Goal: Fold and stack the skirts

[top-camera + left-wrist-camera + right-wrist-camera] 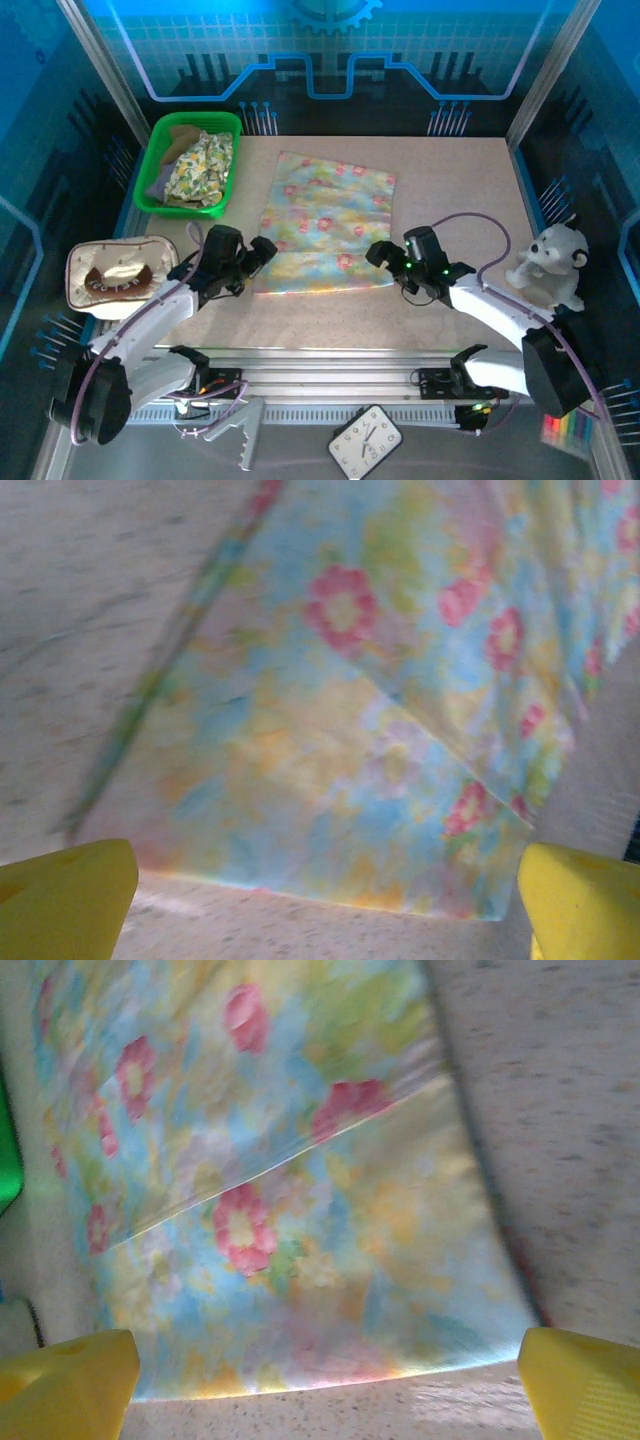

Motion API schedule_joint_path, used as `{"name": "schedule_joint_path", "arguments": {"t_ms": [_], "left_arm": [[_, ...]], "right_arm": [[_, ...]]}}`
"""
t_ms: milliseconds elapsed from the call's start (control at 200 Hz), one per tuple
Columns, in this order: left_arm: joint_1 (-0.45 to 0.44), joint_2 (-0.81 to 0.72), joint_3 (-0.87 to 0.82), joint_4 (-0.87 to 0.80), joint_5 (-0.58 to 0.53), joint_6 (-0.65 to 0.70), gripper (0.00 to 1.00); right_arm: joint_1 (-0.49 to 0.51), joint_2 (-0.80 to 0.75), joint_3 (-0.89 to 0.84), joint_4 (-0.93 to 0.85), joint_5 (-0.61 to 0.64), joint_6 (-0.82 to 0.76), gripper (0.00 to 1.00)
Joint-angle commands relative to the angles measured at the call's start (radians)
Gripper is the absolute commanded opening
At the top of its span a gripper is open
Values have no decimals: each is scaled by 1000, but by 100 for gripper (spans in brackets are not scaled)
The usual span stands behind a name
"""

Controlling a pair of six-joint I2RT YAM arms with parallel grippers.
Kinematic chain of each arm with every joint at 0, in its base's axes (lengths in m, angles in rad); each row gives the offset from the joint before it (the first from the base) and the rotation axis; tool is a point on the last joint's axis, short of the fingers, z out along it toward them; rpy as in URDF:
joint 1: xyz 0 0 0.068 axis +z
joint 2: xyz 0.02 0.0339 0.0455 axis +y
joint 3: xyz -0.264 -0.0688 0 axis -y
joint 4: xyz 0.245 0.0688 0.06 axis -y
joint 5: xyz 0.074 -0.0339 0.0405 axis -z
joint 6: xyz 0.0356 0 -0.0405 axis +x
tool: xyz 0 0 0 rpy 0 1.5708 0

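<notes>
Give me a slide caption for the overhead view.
Left tool and right tool, both open, at a floral skirt's near corners.

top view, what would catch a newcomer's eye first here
The big pastel flowered skirt spread flat at mid-table stands out most, with the left arm and right arm poised by its two near corners, jaws open. Next come the bright green basket of crumpled clothes at the far left and the white plush toy at the right edge.

Beige pouch, white plush toy, clock
</notes>
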Motion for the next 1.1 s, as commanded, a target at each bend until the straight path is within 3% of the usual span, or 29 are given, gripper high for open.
{"name": "schedule_joint_path", "arguments": {"t_ms": [0, 120, 270, 700, 885, 1095], "left_arm": [[27, -17, -65, -129, 49, -78, 93], [27, 7, -95, -137, 120, -114, 69], [30, 51, -115, -82, 109, -125, 53], [32, 234, -65, 122, 79, -80, 47], [31, 245, -35, 142, 70, -42, 29], [27, 159, 8, 23, 18, 11, 18]], "right_arm": [[7, 67, 68, 73, -78, -82, 97], [23, 153, 140, 6, -25, -64, 98], [27, 255, 157, 52, -79, -19, 97], [40, 241, 110, 83, -61, 11, 96], [39, 216, 87, 77, -43, 13, 96], [39, 194, 73, 58, -27, 14, 96]]}}
